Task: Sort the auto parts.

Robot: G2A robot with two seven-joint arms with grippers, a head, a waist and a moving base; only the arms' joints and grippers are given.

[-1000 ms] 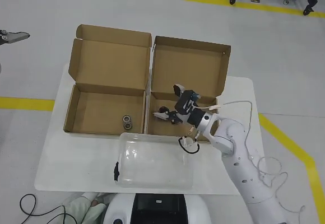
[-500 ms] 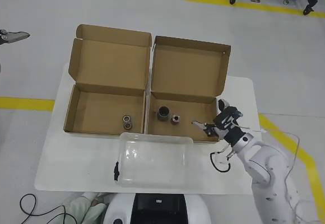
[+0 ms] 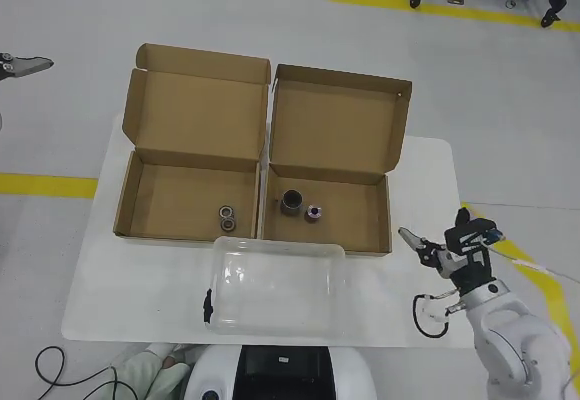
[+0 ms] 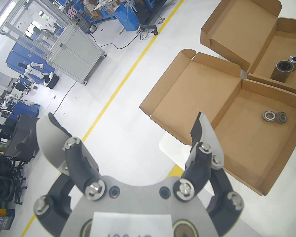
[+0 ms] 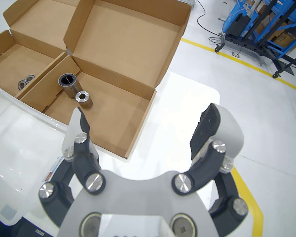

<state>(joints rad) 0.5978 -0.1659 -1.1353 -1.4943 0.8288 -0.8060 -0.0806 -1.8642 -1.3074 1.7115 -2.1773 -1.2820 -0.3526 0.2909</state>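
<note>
Pulling back from the right cardboard box [image 3: 355, 215], the right gripper [image 3: 435, 228] is now hanging over the counter's [image 3: 425, 170] near-right edge, its fingers spread wide and holding nothing. A dark steel sleeve [image 3: 291, 202] and, just right of it, a shorter bright metal bushing [image 3: 314, 212] are standing upright in that box, bores pointing up. Two ridged bearing rings [image 3: 228, 212] are lying together, touching, in the left cardboard box [image 3: 122, 205]. A clear plastic tray [image 3: 275, 290] is sitting on the near side of both boxes; its small edge label is too small to read. The left gripper [image 4: 124, 122] is hovering over the floor at far left, fingers wide apart and empty.
</note>
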